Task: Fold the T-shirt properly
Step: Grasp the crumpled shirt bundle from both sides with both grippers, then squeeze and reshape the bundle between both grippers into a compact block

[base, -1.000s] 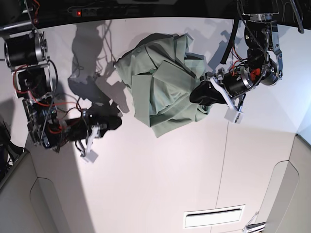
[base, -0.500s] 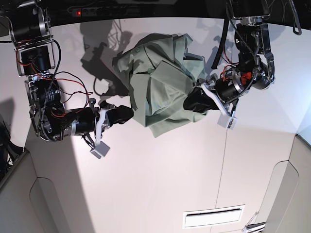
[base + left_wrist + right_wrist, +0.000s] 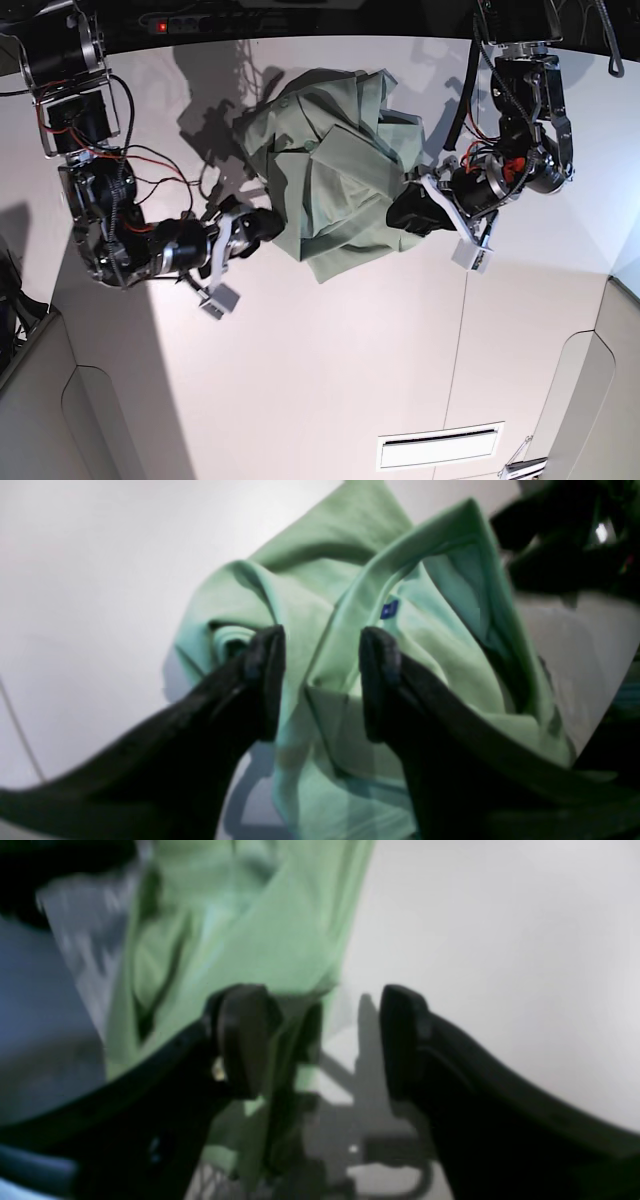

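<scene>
The T-shirt, pale sage green, is shown crumpled in a heap on the white counter, upper centre of the base view. The left pincer is seen at the heap's right edge, jaws partly open with a fold of cloth between them, apparently ungripped. The right pincer is held wide at the left edge, cloth beside one finger.
</scene>
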